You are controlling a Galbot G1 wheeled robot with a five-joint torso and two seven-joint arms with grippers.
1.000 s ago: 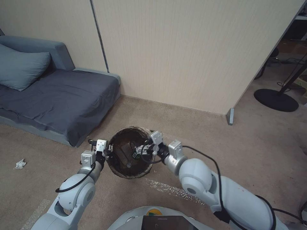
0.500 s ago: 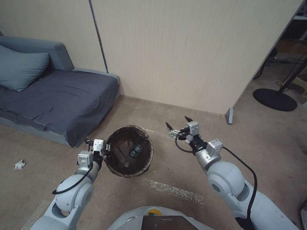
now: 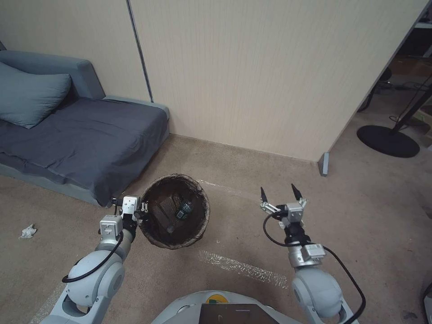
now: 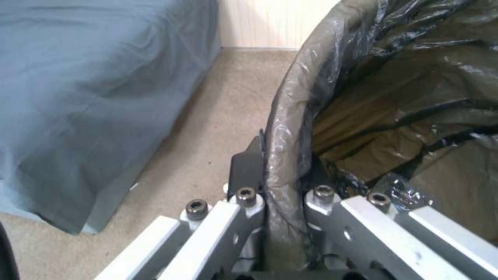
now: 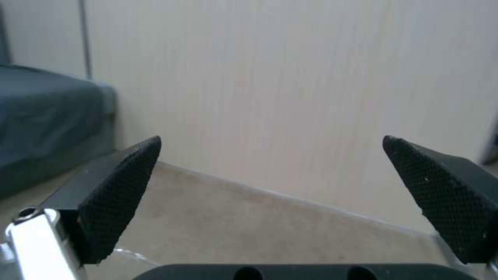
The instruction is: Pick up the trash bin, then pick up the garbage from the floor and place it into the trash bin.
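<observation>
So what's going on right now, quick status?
Left gripper clamped on trash bin rim, bottle inside. Right gripper open, empty, over carpet. White tissue on floor by sofa.

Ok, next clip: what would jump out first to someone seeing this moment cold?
Probably the trash bin, held off the carpet in the middle of the head view by the left gripper, which is clamped on its bag-lined rim, with a bottle lying inside. To its right the right gripper hangs open and empty, pointing at the wall, while a crumpled tissue lies on the carpet at far left.
</observation>
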